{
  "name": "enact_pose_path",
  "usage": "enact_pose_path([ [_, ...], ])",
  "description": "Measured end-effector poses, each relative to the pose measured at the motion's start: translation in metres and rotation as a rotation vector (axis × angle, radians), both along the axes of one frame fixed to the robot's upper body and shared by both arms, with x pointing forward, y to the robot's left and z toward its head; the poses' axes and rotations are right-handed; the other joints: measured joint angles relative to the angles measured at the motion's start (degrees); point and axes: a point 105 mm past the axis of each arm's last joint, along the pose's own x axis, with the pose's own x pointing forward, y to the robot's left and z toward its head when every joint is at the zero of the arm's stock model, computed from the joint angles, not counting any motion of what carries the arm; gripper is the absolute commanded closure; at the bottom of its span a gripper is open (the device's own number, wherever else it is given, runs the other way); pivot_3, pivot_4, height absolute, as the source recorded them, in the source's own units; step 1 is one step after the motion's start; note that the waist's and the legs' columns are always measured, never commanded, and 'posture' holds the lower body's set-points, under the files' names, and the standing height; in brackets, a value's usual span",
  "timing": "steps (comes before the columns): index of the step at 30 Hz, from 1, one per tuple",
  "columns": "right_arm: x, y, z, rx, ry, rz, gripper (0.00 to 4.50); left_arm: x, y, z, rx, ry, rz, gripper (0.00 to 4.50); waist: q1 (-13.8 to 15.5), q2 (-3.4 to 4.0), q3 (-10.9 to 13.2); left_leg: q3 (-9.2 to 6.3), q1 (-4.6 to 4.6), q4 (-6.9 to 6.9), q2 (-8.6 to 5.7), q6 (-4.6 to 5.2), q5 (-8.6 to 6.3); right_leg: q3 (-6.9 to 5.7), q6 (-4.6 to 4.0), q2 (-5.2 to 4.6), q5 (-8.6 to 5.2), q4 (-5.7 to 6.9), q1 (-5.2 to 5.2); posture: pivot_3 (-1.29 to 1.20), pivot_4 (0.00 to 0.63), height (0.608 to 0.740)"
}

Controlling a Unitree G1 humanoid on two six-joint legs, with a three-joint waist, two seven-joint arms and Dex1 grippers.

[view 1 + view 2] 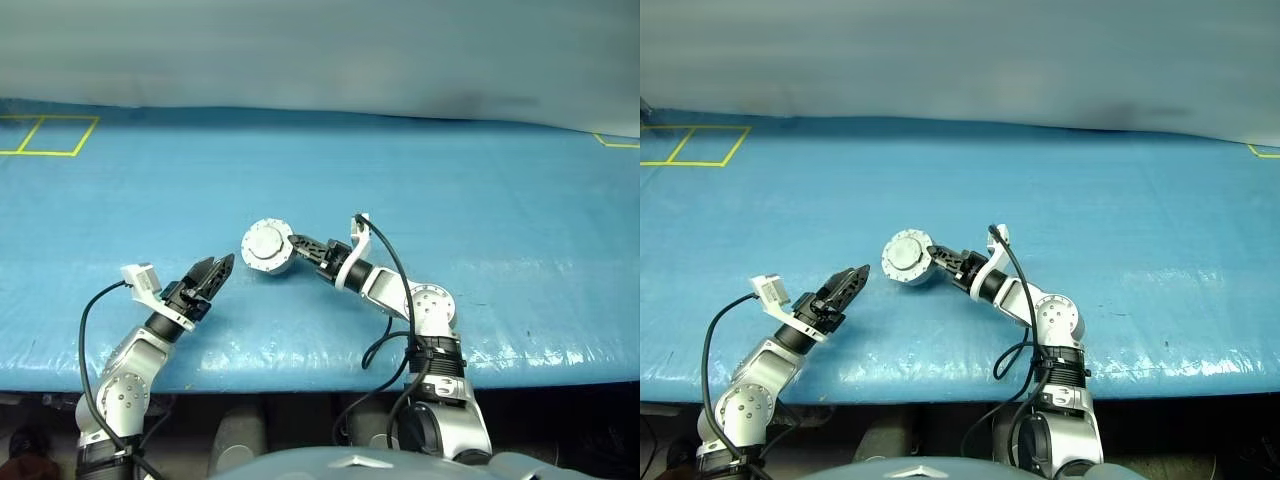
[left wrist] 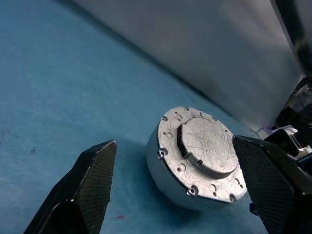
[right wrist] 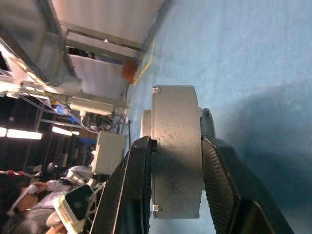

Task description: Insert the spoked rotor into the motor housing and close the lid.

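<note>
Closest to you, the left gripper (image 1: 214, 272) has its jaws spread wide with nothing between them, aimed at the motor housing (image 1: 267, 246) from just beside it; you have it standing off so the part sits free of that hand. The right gripper (image 3: 176, 161) is clamped across the housing's thickness, one finger on each flat face, carrying it tilted just above the blue table (image 1: 480, 200). That grip keeps the round rim clear and the lid (image 2: 207, 146) pressed against the body. The lid already lies shut on the housing, its raised disc facing the left gripper. You cannot see the spoked rotor; I judge it is inside, so the task looks near its end.
</note>
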Motion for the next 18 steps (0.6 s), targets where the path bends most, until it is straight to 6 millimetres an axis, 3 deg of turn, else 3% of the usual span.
enact_pose_path([
  [5,-0.001,0.001,0.008,0.023,-0.004,0.012,3.3,0.0,-0.003,-0.001,-0.03,0.009,-0.002,0.37,0.06,0.0,0.0,-0.09,-0.09,0.01,0.01,0.02,-0.01,-0.02,-0.01,0.04,-0.01,-0.01,-0.01,0.0,0.15,0.74],
  [12,-0.004,0.002,0.018,0.067,-0.012,0.027,3.3,-0.001,-0.025,0.011,-0.299,-0.036,-0.044,0.37,0.08,0.01,0.02,-0.14,-0.26,0.31,0.0,0.06,-0.04,-0.06,0.08,0.04,0.04,-0.01,0.0,0.0,0.15,0.74],
  [18,-0.006,0.004,0.024,0.085,-0.029,0.037,3.3,0.001,-0.035,0.016,-0.354,-0.045,-0.084,0.37,0.04,0.02,0.02,-0.18,-0.26,0.36,0.0,0.06,-0.04,-0.05,0.08,0.07,0.04,0.02,0.01,0.0,0.15,0.74],
])
